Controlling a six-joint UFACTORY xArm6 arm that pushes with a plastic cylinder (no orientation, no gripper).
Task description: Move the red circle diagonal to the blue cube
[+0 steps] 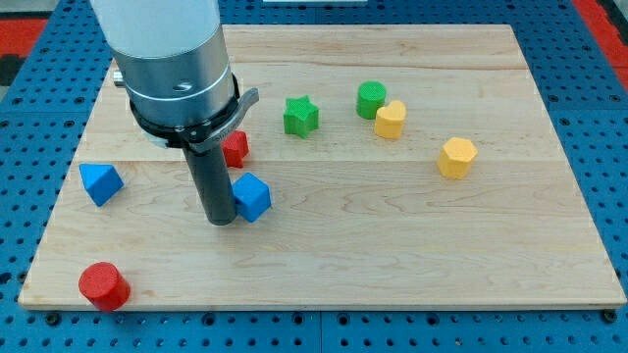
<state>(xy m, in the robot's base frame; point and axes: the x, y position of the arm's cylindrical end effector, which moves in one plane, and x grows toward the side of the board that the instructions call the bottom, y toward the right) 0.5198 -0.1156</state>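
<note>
Item: red circle [104, 285], counter's [392, 255] bottom-left corner, well apart from blue cube [252, 196]; my tip [220, 220] touching or just beside cube's left, unclear; no jaws, nothing held; advice: circle round behind it, push steadily up-right, stop diagonal, avoid cube

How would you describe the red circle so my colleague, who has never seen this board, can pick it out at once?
Start at the wooden board and go to its corner at the view's bottom left. The red circle stands there alone, a short round block. The other red block sits higher up, half hidden behind the rod beside the blue cube, where my tip rests.
</note>
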